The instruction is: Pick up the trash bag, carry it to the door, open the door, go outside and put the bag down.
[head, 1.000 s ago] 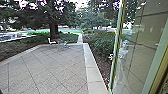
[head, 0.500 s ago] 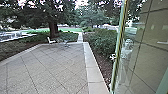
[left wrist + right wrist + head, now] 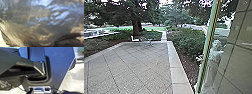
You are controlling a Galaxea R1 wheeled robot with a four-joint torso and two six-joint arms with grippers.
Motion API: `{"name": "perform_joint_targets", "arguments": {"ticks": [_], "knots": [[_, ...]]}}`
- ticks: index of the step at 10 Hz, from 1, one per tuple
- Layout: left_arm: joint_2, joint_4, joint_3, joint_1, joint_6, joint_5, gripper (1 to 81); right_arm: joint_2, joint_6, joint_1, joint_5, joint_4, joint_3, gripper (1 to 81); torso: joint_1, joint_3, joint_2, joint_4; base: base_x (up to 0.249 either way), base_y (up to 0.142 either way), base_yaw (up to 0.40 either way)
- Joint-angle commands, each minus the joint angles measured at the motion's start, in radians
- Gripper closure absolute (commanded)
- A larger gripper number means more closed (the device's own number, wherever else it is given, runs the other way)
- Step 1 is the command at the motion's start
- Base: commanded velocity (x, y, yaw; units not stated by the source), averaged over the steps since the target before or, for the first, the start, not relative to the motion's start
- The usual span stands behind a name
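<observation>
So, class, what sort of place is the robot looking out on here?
Most likely a paved patio beside a building: the slabs end at a planted bed with shrubs, a chair stands near the far edge, and a large tree rises beyond.

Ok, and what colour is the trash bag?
Dark grey, with shiny bluish patches where light catches it. The trash bag shows best in the left wrist view.

"The trash bag?"
"Thin plastic, glossy and crinkled."
"Near left, the paving?"
"Matt and rough, like stone."
"And the glass pane, right?"
"Smooth and shiny; its edge strip looks like metal."
</observation>
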Motion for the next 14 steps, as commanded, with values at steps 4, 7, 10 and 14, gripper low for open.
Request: {"name": "perform_joint_targets", "arguments": {"ticks": [4, 7, 10, 14], "knots": [[0.004, 0.004, -0.001, -0.041, 0.002, 0.077, 81.1, 0.010, -0.004, 0.041, -0.067, -0.002, 0.009, 1.0, 0.000, 0.000, 0.000, 0.000, 0.113, 0.000, 0.000], [0.004, 0.004, -0.001, -0.041, 0.002, 0.077, 81.1, 0.010, -0.004, 0.041, -0.067, 0.000, 0.011, 1.0, 0.000, 0.000, 0.000, 0.000, 0.113, 0.000, 0.000], [0.004, 0.005, -0.001, -0.041, 0.002, 0.077, 81.1, 0.010, -0.004, 0.041, -0.067, 0.000, 0.011, 1.0, 0.000, 0.000, 0.000, 0.000, 0.098, 0.000, 0.000], [0.004, 0.004, -0.001, -0.041, 0.002, 0.077, 81.1, 0.010, -0.004, 0.040, -0.067, 0.000, 0.011, 1.0, 0.000, 0.000, 0.000, 0.000, 0.089, 0.000, 0.000]]}}
